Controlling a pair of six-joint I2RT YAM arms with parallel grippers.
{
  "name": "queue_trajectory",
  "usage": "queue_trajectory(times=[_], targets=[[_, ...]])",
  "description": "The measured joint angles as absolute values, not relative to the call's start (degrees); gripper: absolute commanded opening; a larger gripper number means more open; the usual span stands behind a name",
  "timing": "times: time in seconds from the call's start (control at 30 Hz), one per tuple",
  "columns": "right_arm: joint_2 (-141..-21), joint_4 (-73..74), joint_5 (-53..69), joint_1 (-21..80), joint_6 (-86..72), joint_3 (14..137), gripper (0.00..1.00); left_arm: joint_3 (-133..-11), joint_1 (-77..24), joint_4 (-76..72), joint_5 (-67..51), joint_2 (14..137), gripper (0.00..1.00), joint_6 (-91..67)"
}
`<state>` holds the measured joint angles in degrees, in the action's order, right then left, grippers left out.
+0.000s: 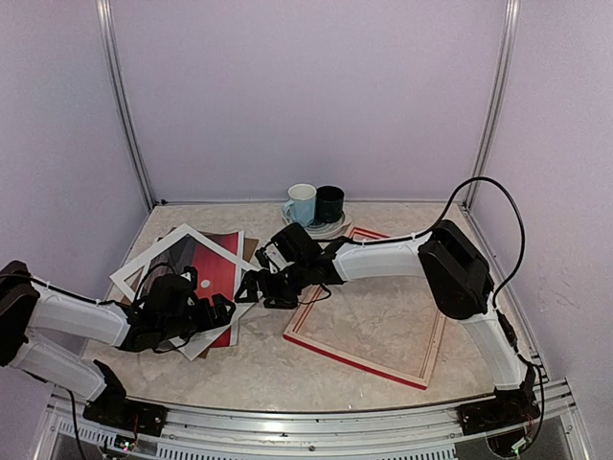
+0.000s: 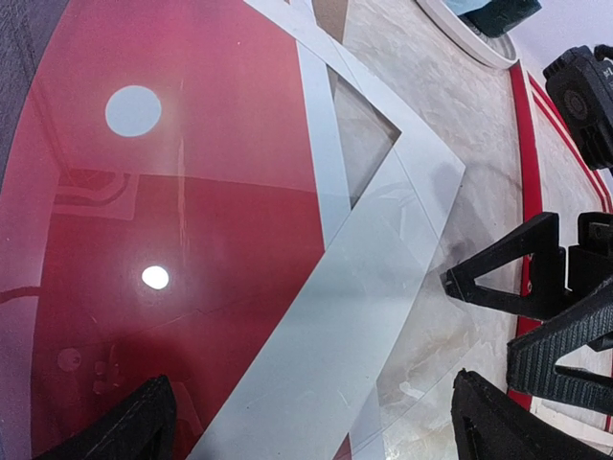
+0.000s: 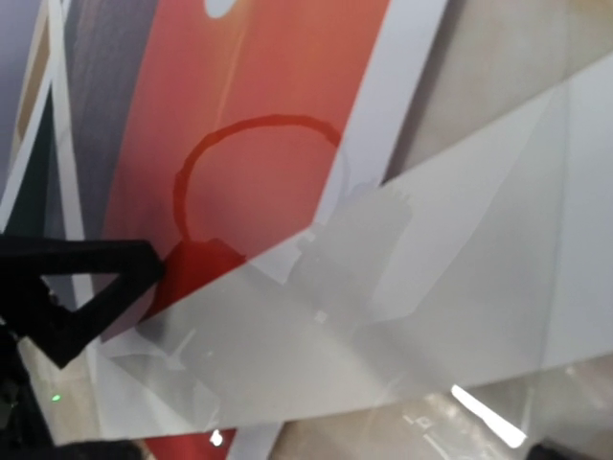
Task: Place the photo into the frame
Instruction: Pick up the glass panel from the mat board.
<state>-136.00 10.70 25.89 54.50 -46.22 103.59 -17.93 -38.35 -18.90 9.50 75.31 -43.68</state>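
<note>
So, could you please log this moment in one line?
photo: under skewed white mat | frame: empty | left gripper: jaws open over photo | right gripper: jaws open nearby

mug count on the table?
2. A pale mug and a dark mug stand side by side on a round plate at the far edge, just beyond the frame. Nothing suggests a hidden third.

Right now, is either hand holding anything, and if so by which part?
Nothing is held. The left hand and the right hand both stand open by the photo, clamped on nothing.
</note>
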Motion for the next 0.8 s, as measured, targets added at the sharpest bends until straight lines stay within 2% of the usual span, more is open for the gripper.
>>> queue_trajectory(times=[0.5,0.8], targets=[[-133.34,-7.01,35.24,52.58,-53.84,91.74,0.99,-17.08,-38.72,-19.99,9.5,74.94,0.99,-43.68],[-133.4,-13.69,40.49,52.34,-57.21,90.63,0.93,-17.02,-38.76,-20.1,9.52,74.89,0.99,-43.7]])
